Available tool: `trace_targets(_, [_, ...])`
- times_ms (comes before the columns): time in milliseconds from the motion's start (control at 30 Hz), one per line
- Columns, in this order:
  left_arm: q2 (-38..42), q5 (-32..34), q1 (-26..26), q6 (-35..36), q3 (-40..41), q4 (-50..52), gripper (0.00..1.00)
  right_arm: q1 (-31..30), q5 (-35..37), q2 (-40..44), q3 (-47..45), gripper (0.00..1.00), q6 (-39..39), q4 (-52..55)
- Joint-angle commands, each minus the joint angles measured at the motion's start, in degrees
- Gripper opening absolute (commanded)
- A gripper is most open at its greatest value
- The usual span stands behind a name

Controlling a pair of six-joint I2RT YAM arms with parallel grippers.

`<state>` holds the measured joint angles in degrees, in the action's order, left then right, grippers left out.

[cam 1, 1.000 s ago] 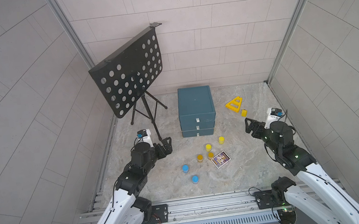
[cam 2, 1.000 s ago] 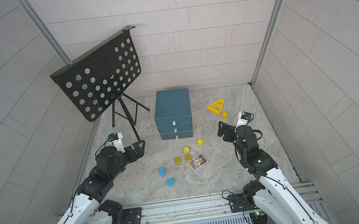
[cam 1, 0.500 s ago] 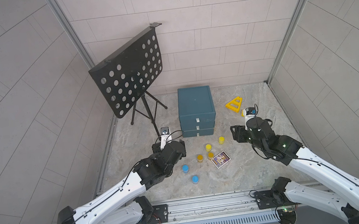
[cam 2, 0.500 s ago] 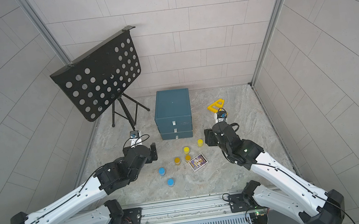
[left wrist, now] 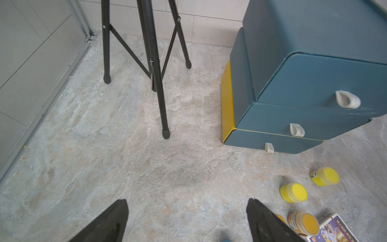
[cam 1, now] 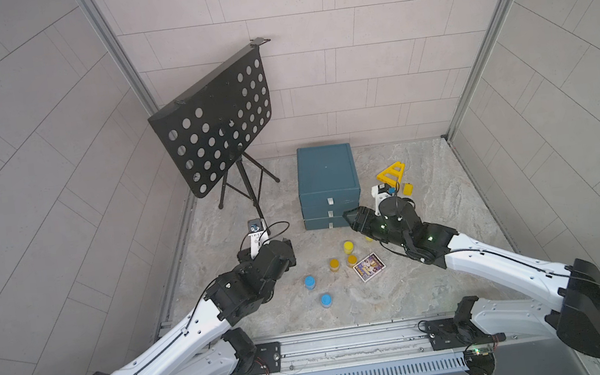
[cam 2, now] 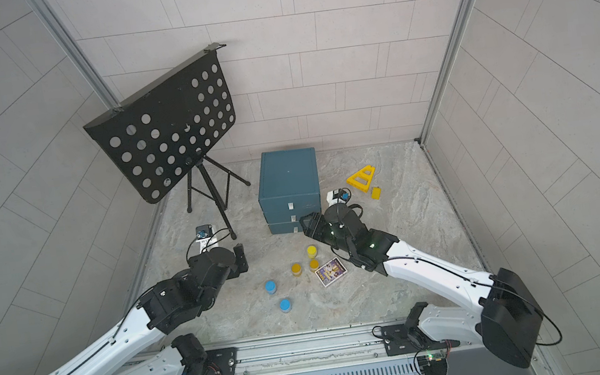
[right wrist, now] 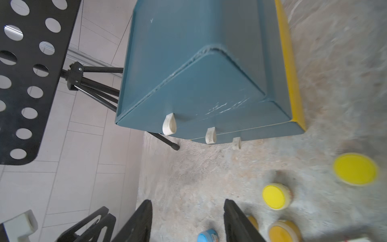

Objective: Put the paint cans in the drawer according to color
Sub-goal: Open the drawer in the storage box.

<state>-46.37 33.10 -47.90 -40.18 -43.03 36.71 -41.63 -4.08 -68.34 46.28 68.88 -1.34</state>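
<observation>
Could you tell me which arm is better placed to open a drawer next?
Right: the right hand, open, sits just before the drawer handles; the left hand is farther off, near the music stand.

The tabletop [left wrist: 104,157] is showing a mottled, stone-like face, matt and rough-grained. The drawer unit [left wrist: 314,42] is wearing flat teal paint, scuffed with pale scratches on its top drawer front, over a smoother yellow base [left wrist: 227,100]. Its handles [left wrist: 347,100] are looking like smooth off-white plastic. The music stand [cam 2: 162,127] is reading as black perforated metal with a dull sheen. The paint cans [left wrist: 293,192] are showing translucent plastic walls under smooth coloured lids. The card [cam 1: 369,266] is gleaming like glossy printed paper. The arm shells [cam 1: 178,351] are looking like smooth white plastic.
</observation>
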Motion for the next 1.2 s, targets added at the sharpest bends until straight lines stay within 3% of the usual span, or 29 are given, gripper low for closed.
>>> trace_targets(0, [1.5, -2.7, 1.6, 0.2, 1.0, 1.5, 0.95, -0.1, -2.0, -1.8, 0.3, 0.57, 7.2, -8.6])
trace_targets(133, [3.3, -2.3, 1.7, 0.4, 1.3, 2.1, 0.95, 0.1, -0.2, -4.6, -1.6, 0.46, 11.5, -16.1])
trace_targets(500, [5.3, -1.6, 1.7, 0.7, 2.7, 3.3, 0.92, 1.6, -2.1, -17.7, -3.1, 0.35, 22.4, -35.7])
trace_targets(833, [5.7, -1.5, 1.7, 2.2, 1.7, 3.4, 0.88, 2.4, -2.8, -18.2, -3.5, 0.36, 22.1, -38.0])
trace_targets(1167, [5.2, -1.7, 1.7, 3.1, 0.9, 3.0, 0.86, 2.0, -2.1, -20.5, -4.6, 0.36, 29.7, -45.9])
